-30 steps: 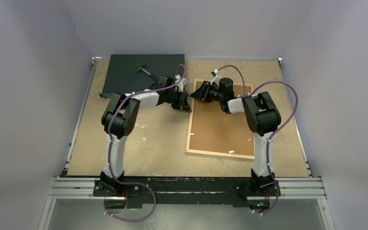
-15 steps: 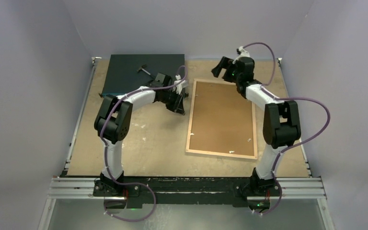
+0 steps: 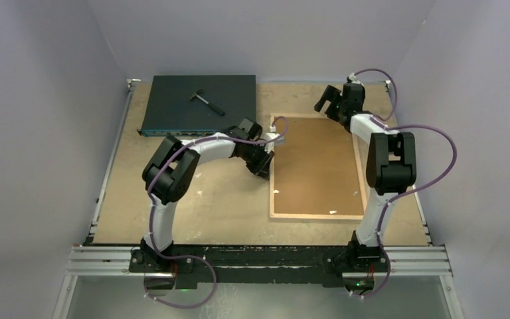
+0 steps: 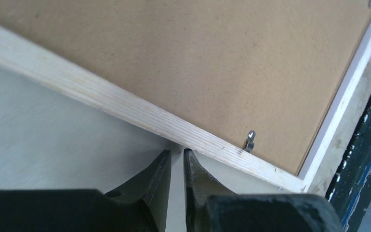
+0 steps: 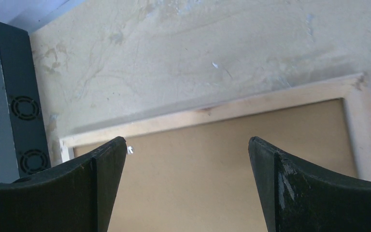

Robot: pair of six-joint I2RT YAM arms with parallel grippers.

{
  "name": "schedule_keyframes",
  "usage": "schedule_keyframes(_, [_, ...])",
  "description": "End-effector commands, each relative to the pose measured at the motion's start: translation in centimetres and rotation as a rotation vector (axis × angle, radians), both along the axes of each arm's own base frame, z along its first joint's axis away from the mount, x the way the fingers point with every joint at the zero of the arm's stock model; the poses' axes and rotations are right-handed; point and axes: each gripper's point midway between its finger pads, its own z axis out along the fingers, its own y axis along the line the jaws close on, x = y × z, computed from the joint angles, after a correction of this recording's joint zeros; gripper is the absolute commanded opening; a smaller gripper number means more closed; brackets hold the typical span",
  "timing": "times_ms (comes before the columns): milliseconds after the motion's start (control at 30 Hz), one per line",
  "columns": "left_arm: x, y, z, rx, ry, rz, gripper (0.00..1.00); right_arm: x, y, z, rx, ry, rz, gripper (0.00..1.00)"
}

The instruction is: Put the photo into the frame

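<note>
Left claw [image 4: 176,153] nearly closed, empty, tips at the wooden rail of the frame [image 4: 125,110]; right claw [image 5: 187,141] wide open, empty. Frame lies face-down, centre-right. We judge it stiff, light; grip rails. Photo unseen.

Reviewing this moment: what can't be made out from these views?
The photo: in no view; if it sits in the frame, the backing board covers it.
Frame's front: face down on the table, all views.
Left gripper tips: top view, its wrist hides them; left wrist view cannot settle contact with the frame.
Item on the dark box: top view, too small.
</note>
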Motion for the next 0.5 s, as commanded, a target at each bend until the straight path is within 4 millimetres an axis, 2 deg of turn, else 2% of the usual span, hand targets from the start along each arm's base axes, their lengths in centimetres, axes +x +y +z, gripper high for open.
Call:
schedule_keyframes(0, [-3.0, -4.2, -0.3, -0.065, 0.005, -0.124, 0.14, 2.4, 0.0, 1.3, 0.01, -0.023, -0.035, 0.99])
schedule_keyframes(67, [-4.2, -5.6, -0.5, -0.088, 0.043, -0.153, 0.14, 4.0, 0.0, 1.2, -0.007, -0.025, -0.031, 0.99])
schedule_keyframes(133, [-5.3, -6.7, -0.2, -0.119, 0.079, -0.178, 0.15, 4.9, 1.0, 0.8, -0.012, -0.003, -0.009, 0.99])
schedule_keyframes(200, [-6.0, -7.3, 0.4, -0.159, 0.106, -0.194, 0.15, 5.0, 2.4, 0.3, -0.017, 0.015, 0.018, 0.99])
schedule_keyframes(300, [-6.9, -7.2, 2.3, -0.198, 0.152, -0.207, 0.16, 4.0, 4.7, -0.1, -0.023, 0.02, 0.062, 0.99])
schedule_keyframes(400, [-5.6, -5.5, 5.4, -0.22, 0.111, -0.205, 0.19, 3.2, 5.1, -0.3, -0.066, 0.028, 0.061, 0.99])
schedule_keyframes(467, [-2.3, -3.2, 8.0, -0.256, 0.085, -0.123, 0.21, 3.3, 5.1, -0.1, -0.105, 0.018, 0.05, 0.99])
